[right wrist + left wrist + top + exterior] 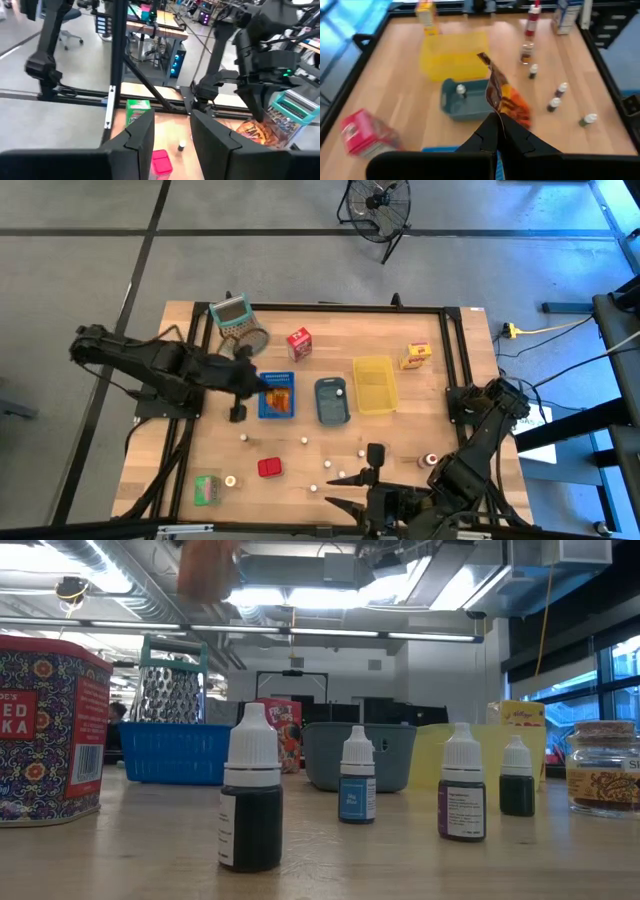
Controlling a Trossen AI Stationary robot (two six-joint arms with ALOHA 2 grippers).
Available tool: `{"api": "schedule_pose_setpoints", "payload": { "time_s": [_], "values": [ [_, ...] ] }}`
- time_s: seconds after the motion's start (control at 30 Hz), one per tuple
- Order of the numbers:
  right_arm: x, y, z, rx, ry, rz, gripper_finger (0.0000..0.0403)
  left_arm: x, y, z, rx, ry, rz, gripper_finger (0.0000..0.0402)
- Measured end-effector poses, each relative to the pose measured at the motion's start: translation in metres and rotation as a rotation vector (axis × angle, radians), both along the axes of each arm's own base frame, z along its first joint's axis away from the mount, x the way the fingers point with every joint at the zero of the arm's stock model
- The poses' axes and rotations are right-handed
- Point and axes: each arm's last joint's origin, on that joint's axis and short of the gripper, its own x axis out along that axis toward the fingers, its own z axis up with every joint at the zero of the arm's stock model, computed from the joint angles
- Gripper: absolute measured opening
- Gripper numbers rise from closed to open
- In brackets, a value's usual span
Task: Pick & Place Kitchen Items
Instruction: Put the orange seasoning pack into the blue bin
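My left gripper (262,383) reaches in from the table's left and is shut on a brown and orange packet (504,97) above the blue tray (277,408). My right gripper (172,135) stands open near the table's front edge, level, with nothing between its fingers. Beyond its fingers a red tin (269,468), a green carton (207,489) and small white-capped bottles (304,441) stand on the wood. A red carton (299,343) and a yellow carton (416,355) stand farther back. My left gripper pinches one end of the packet (498,114) between its two fingers. The fingers come slanting down from the table's left. The packet sticks out past the fingertips, crumpled and lifted clear; the right wrist view shows the packet's free end (257,131) hanging below the fingers.
A grey-blue tray (331,402) holding one white-capped bottle and a yellow tray (374,385) lie right of the blue one. A grater (240,325) lies at the far left. A small jar (431,461) stands near my right arm. A black frame rims the table.
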Motion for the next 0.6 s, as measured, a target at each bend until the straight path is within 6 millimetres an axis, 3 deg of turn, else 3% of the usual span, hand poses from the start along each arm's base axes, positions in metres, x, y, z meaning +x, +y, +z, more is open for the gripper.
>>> {"api": "schedule_pose_setpoints", "payload": {
  "time_s": [0.13,0.2,0.3,0.37,0.43,0.6],
  "values": [
    [0.005,-0.002,-0.003,-0.007,0.005,-0.012,0.0128,-0.021,0.015,-0.023,-0.062,-0.049,0.095,0.0001],
    [0.007,-0.003,-0.004,-0.01,0.007,-0.016,0.0128,-0.023,0.014,-0.031,-0.067,-0.076,0.023,0.0001],
    [0.01,-0.006,-0.003,-0.009,0.006,-0.027,0.0128,-0.034,0.02,-0.034,-0.065,-0.126,0.114,0.0001],
    [0.012,-0.009,-0.004,-0.009,0.007,-0.033,0.0128,-0.032,0.018,-0.035,-0.102,-0.17,0.067,0.0001],
    [0.014,-0.011,-0.004,-0.009,0.007,-0.04,0.0128,-0.032,0.016,-0.037,-0.092,-0.143,-0.001,0.0001],
    [0.018,-0.014,-0.004,-0.005,0.012,-0.038,0.0128,-0.035,0.024,-0.044,-0.02,-0.078,0.121,0.0001]
  ]
}}
